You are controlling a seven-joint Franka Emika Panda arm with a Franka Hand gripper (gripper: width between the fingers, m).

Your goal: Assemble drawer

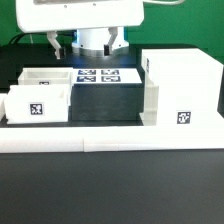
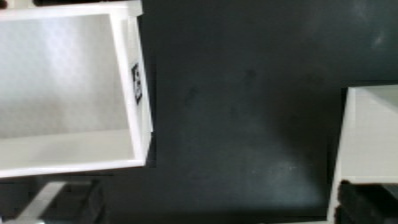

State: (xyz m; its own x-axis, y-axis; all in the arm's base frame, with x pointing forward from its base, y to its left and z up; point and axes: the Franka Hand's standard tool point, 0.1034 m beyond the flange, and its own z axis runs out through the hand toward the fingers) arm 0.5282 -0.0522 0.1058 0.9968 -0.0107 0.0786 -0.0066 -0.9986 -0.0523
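White plastic drawer, in three loose parts, none yet joined.

- Shell (image 1: 180, 85): stood upright at the exterior view's right, with a tag on its near face.
- Front tray (image 1: 35, 105) and rear tray (image 1: 45, 80): set close together, one behind the other, at the exterior view's left and well apart from the shell. The marker board (image 1: 105, 77) is laid between.
- Hand (image 1: 88, 47): hung above the dark surface (image 2: 249, 100) near the marker board, fingers spread wide, nothing held.
- Step judged in hand: approach to a tray for a first pick.
- Advice: one tray wall is to be straddled squarely and gripped clear of the tag. The tray is then lifted level and is not tipped before the shell's opening is reached.
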